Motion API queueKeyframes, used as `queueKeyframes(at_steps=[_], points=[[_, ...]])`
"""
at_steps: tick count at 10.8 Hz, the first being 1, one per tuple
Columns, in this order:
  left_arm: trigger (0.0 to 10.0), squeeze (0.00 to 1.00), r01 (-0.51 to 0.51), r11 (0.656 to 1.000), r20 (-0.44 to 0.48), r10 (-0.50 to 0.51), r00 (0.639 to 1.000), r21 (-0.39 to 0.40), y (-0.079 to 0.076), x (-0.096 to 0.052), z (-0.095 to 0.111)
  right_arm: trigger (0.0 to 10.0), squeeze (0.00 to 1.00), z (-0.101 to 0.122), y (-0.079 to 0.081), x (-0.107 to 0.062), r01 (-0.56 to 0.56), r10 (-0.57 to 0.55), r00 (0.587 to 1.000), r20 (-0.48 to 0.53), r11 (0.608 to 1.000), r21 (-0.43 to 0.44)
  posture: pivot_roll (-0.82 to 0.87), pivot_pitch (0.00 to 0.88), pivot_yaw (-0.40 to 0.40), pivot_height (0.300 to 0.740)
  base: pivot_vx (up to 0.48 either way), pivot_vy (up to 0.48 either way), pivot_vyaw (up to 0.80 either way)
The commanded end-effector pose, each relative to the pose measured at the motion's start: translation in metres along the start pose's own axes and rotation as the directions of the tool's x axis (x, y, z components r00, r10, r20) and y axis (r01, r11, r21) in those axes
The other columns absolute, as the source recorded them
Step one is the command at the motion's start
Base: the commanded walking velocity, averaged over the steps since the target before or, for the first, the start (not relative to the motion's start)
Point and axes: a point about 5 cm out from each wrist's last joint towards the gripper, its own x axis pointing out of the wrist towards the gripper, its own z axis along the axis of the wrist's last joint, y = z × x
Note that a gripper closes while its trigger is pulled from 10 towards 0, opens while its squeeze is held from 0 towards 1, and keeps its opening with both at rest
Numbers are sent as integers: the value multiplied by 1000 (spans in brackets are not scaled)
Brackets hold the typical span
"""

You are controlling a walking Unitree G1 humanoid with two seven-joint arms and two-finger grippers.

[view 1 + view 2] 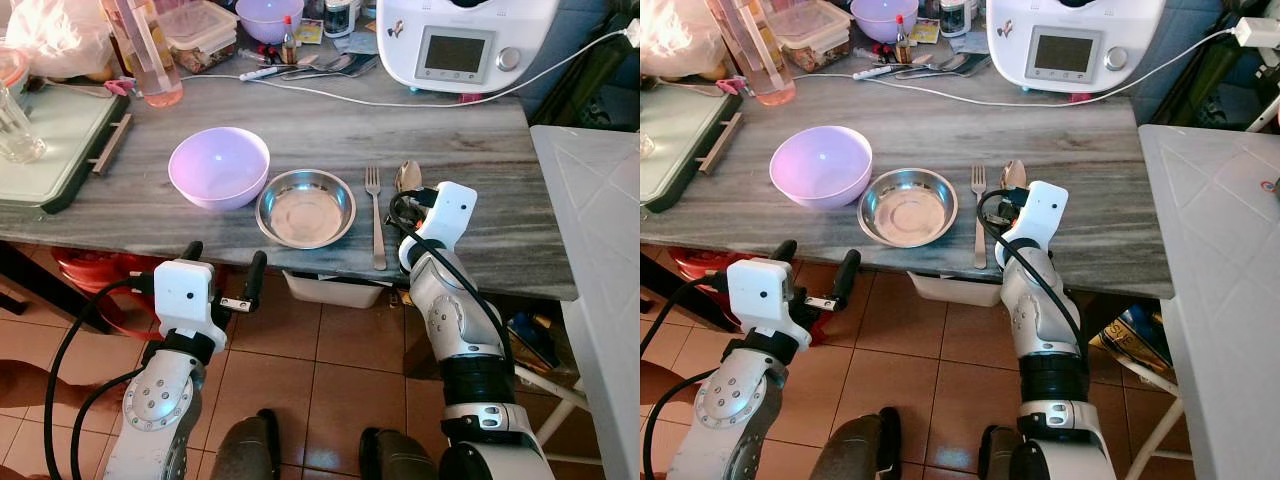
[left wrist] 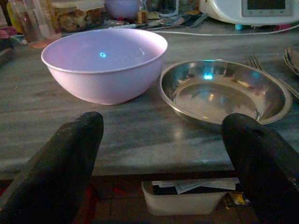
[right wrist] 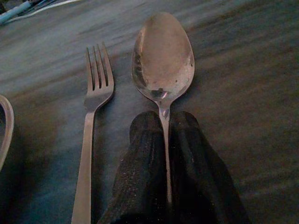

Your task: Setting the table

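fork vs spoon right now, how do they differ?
The fork lies free on the table; the spoon has its handle pinched in the right tool. The fork sits nearer the steel bowl, the spoon on its far side. Both are metal, lying parallel.

Bowl (image 1: 218,166), dish (image 1: 306,208), fork (image 1: 375,215), spoon (image 3: 163,58) (left to right)

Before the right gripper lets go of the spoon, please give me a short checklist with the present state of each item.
1. Right gripper shut on the spoon handle: ok.
2. Spoon beside the fork, apart from it: ok.
3. Fork right of the steel bowl: ok.
4. Pink bowl upright on the table: ok.
5. Left gripper open, off the table edge: ok.
6. Spoon resting flat on the table: cannot tell.
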Motion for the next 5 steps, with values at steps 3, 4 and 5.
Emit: queueKeyframes(at_steps=[3,4,5], points=[[10000,0,-1,1000,2,1,1000,9,2,-2,3,10000,0,-7,2,2,-11,10,1000,-21,1000,-15,116,191,46,740,0,0,0],[10000,0,0,1000,1,0,1000,10,2,-2,3,10000,0,-4,2,5,-10,10,1000,-19,1000,-13,118,193,45,740,0,0,0],[10000,0,-5,1000,3,5,1000,13,4,-1,4,10000,0,-3,1,5,-9,9,1000,-19,1000,-15,121,193,44,740,0,0,0]])
